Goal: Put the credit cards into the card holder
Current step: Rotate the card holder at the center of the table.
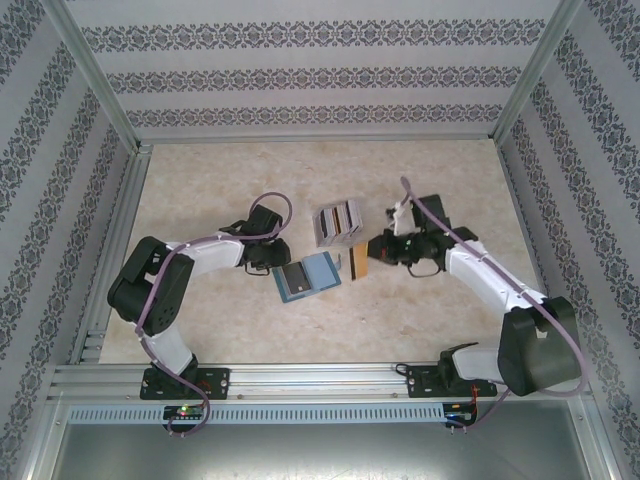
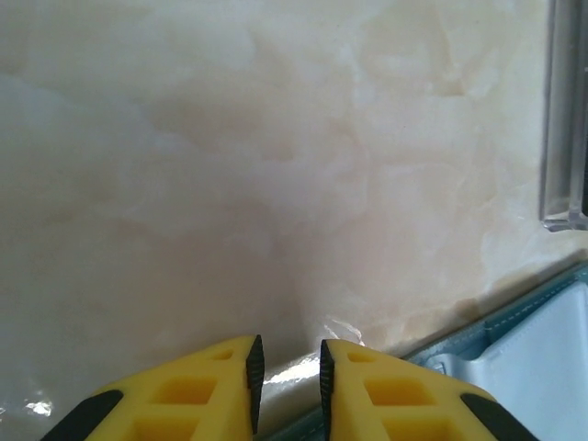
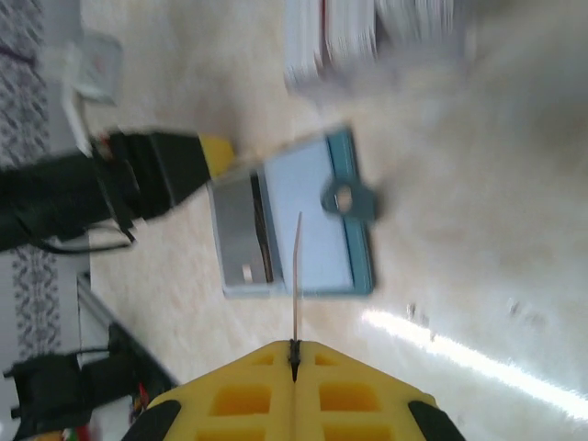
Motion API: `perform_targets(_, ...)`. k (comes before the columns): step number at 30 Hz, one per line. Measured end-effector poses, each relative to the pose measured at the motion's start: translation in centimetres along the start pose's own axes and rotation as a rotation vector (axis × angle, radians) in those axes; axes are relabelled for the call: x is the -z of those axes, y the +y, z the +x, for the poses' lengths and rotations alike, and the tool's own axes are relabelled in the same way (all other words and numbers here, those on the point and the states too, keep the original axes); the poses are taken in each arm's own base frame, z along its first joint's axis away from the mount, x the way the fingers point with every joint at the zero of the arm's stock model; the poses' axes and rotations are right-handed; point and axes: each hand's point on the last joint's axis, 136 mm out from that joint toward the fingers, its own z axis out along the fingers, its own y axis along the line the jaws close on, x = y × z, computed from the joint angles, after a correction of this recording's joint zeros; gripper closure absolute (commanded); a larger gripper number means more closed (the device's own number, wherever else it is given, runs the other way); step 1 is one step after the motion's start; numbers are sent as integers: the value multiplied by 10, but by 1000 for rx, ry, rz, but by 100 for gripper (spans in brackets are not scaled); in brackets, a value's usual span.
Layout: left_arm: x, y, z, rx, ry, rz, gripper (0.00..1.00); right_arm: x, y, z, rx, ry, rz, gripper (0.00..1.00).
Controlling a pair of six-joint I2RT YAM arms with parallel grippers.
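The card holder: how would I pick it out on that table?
On the pale marbled table, look between the two arms, just on the near side of the grey slotted rack. The card holder lies there opened flat, left of the orange card in the right gripper. Alone among its neighbours it is teal-edged, pale blue inside.

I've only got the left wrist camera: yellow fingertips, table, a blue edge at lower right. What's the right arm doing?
Observer: The right gripper is shut on an orange-brown card, held edge-on.
Operator: Where is that card?
Observer: Just right of the open card holder in the top view, with its edge pointing toward it.
Operator: Anything inside it already?
Observer: A grey card sits against its paler inside, on the half nearer the left gripper.
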Motion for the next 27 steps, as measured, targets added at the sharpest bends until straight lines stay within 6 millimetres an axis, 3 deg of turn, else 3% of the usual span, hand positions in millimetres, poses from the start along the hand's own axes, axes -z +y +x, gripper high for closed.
perform_targets(4,7,6,12,10,-8,18,73,-22,-12,44,-26,116,27,97)
perform_targets(6,11,10,21,24,-8,30,73,-29,-15,52,-23,141,38,97)
perform_targets(17,37,31,68,124,4,73,73,-56,-41,43,-61,141,104,98)
perform_targets(22,41,23,90,101,44,67,73,-56,-39,33,-61,110,93,98)
perform_targets(27,38,22,93,111,41,62,73,-52,-40,23,-74,82,83,98)
